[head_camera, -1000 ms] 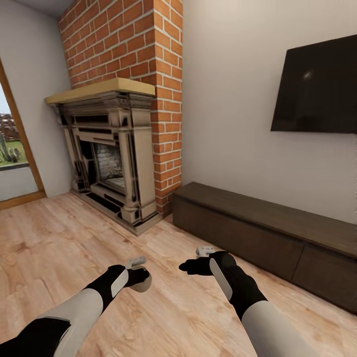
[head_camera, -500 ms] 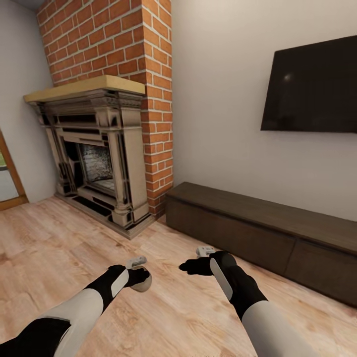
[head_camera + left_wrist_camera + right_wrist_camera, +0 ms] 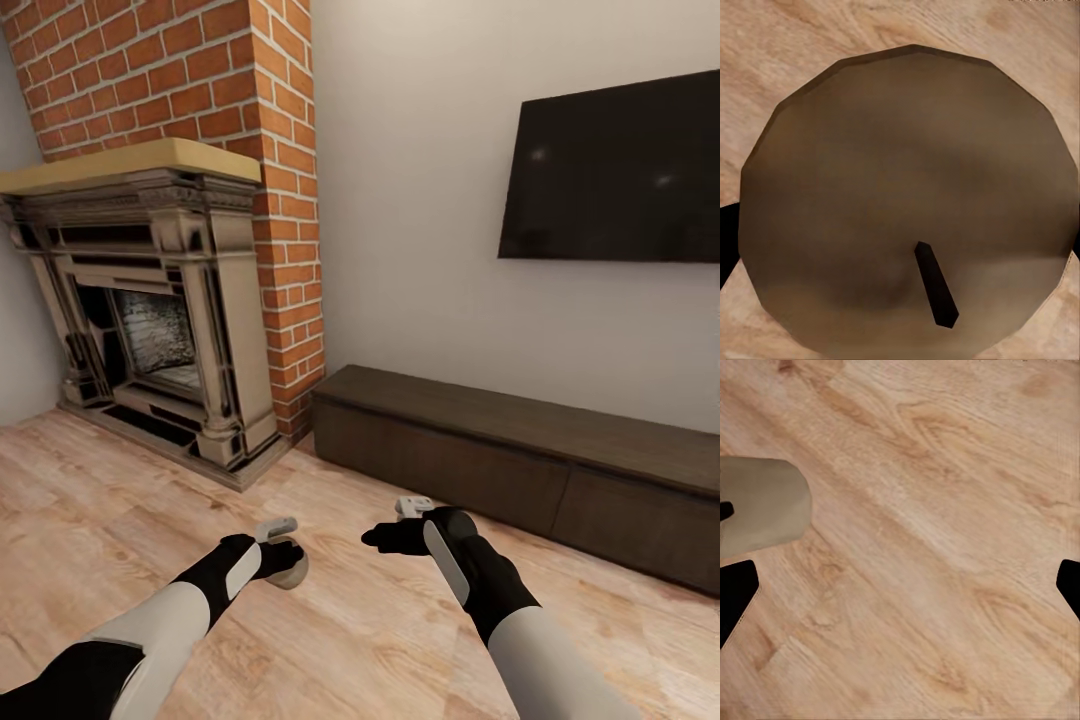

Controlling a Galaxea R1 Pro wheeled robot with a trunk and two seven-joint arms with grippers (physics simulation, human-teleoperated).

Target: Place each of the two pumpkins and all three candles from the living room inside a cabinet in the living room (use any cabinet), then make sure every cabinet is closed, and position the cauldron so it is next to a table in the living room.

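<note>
Head view first: left gripper (image 3: 285, 562) carries a candle (image 3: 288, 565) above the wood floor (image 3: 100, 520), while the cabinet (image 3: 500, 470) runs along the wall beside the fireplace (image 3: 150, 300), its front panels closed. Left wrist view: the candle's brown top with its dark wick sits between pinching fingertips. Right wrist view: right gripper (image 3: 900, 585) is spread and empty. Risk, I judge: with the panels closed, pushing the candle against them could jar it loose.
</note>
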